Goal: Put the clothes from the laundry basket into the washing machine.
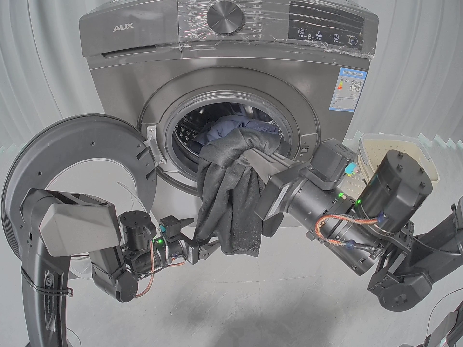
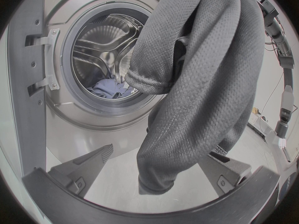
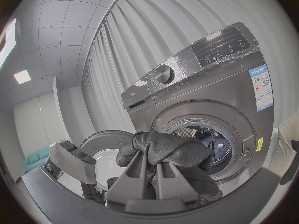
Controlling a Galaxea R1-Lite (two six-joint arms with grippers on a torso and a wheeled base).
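A dark grey knit garment (image 1: 231,193) hangs from my right gripper (image 1: 258,156), which is shut on its bunched top right at the mouth of the washing machine (image 1: 231,73). In the right wrist view the two fingers (image 3: 137,171) pinch the cloth (image 3: 174,150) in front of the drum opening. My left gripper (image 1: 212,247) sits low, open, at the garment's lower hem. In the left wrist view the hanging cloth (image 2: 193,94) drops between its spread fingers (image 2: 96,159). A blue garment (image 1: 231,125) lies inside the drum (image 2: 102,56).
The round door (image 1: 72,145) stands swung open to the left, with my left arm below it. A cream laundry basket (image 1: 386,143) stands to the right of the machine, behind my right arm. Bare grey floor lies in front.
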